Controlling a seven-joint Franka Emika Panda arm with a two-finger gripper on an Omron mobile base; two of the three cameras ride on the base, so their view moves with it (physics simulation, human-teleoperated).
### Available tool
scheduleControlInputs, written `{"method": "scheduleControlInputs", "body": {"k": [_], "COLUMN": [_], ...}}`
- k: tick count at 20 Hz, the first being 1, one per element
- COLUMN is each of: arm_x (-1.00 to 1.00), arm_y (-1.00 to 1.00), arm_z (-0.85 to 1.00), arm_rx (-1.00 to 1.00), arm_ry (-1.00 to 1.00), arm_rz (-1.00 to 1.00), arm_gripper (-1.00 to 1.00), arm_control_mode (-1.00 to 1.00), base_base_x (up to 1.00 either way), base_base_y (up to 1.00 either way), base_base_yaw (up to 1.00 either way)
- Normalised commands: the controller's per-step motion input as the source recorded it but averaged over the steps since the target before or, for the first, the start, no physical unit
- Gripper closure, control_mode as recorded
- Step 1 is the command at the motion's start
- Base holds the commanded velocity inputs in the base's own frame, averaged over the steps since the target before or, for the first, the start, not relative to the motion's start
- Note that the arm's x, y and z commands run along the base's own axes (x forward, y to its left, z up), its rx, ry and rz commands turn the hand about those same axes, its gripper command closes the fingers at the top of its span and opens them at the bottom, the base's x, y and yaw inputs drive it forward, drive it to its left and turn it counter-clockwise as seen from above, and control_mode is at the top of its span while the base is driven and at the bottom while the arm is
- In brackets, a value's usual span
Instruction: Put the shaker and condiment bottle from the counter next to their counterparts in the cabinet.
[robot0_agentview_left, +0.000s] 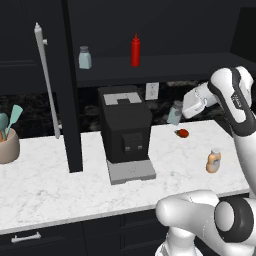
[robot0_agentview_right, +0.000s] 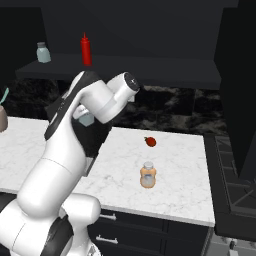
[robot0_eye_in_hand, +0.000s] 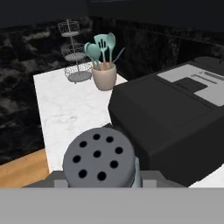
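**A:** Where is the shaker now, and what is the end effector doing?

**B:** The end effector is closed narrow around the shaker, holding it in the air to the right of the coffee machine, about level with the machine's top. In the hand view its grey perforated cap sits right at the fingers, and the shaker's long axis runs across the line of the end effector. From the left base view it looks slightly tilted.

**B:** Its twin, the second shaker, stands upright on the cabinet shelf, above the coffee machine and to its left. The red squeeze bottle stands on the same shelf, directly above the machine.

**A:** So which way does the carry go?

**B:** Up and to the left, I judge, over the coffee machine's top. That machine is the main obstacle, being just beside the held shaker. The open cabinet door with its long grey handle stands left of the machine, beyond the twin.

**A:** And the condiment bottle?

**B:** Upright on the desk, well to the right of the coffee machine, near the front edge. A small red item lies between them. A utensil crock sits far left.
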Motion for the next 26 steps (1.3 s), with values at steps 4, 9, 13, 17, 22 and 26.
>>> {"method": "scheduleControlInputs", "body": {"k": [4,9,13,17,22,26], "arm_x": [-0.07,-0.08,-0.15,-0.25,-0.22,-0.18], "arm_y": [0.00,0.00,0.00,0.00,0.09,0.18], "arm_z": [0.36,0.33,0.29,0.25,0.14,0.08], "arm_rx": [0.00,0.00,0.00,0.00,0.00,0.00], "arm_ry": [0.00,0.00,0.00,-0.01,0.00,0.00], "arm_rz": [-0.03,-0.03,-0.02,-0.01,0.00,0.00], "arm_gripper": [1.00,1.00,1.00,1.00,1.00,1.00], "arm_control_mode": [-1.00,-1.00,-1.00,-1.00,-1.00,-1.00], "base_base_x": [0.00,0.00,0.00,0.00,0.00,0.00], "base_base_y": [0.00,0.00,0.00,0.00,0.00,0.00], "base_base_yaw": [0.00,0.00,0.00,0.00,0.00,0.00]}}
